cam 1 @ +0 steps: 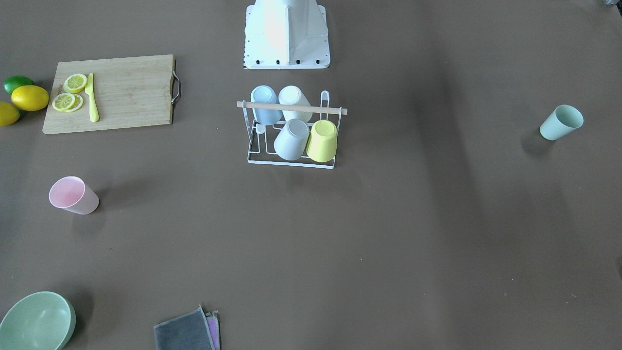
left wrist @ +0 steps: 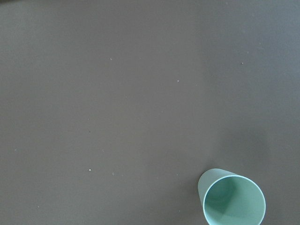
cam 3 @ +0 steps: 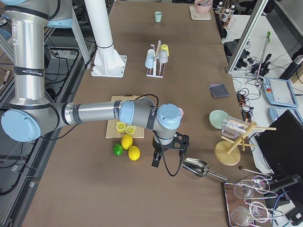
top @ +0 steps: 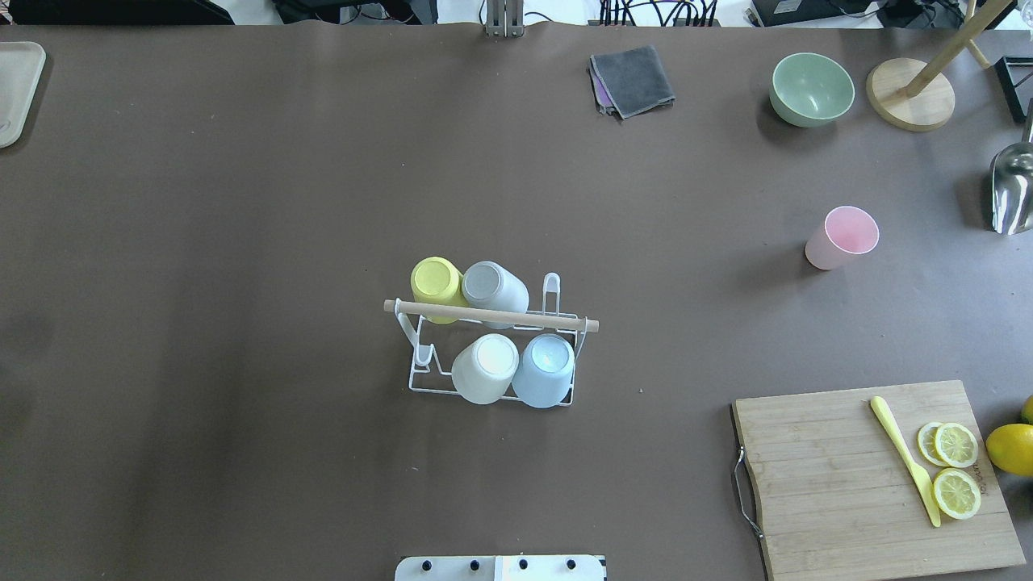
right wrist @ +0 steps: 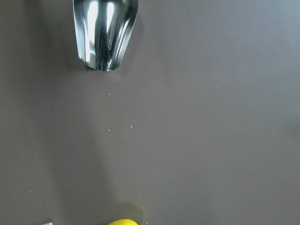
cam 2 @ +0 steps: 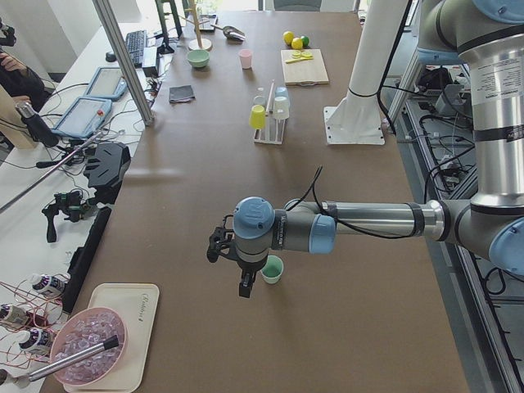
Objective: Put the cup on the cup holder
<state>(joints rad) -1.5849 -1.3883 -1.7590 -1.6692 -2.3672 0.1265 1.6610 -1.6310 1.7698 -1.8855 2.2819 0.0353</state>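
White wire cup holder point(top: 557, 321) carries four cups point(top: 485, 367), seemingly all inverted.

Opposed overheads share cup holder point(cam 1: 340, 111), wrists downward

A robotics lab, not a kitchen.
Industrial arms point(cam 2: 368, 219) on a white pedestal point(cam 2: 370, 61) flank a brown counter point(cam 2: 327, 327); teach pendants point(cam 2: 82, 117), aluminium framing point(cam 2: 124, 61) and loose cables point(top: 654, 11) line its far side.

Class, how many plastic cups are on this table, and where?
6. Four sit inverted on the white wire cup holder: yellow cup, grey cup, cream cup, pale blue cup. The pink cup stands on the robot's right side, mint green cup on its left.
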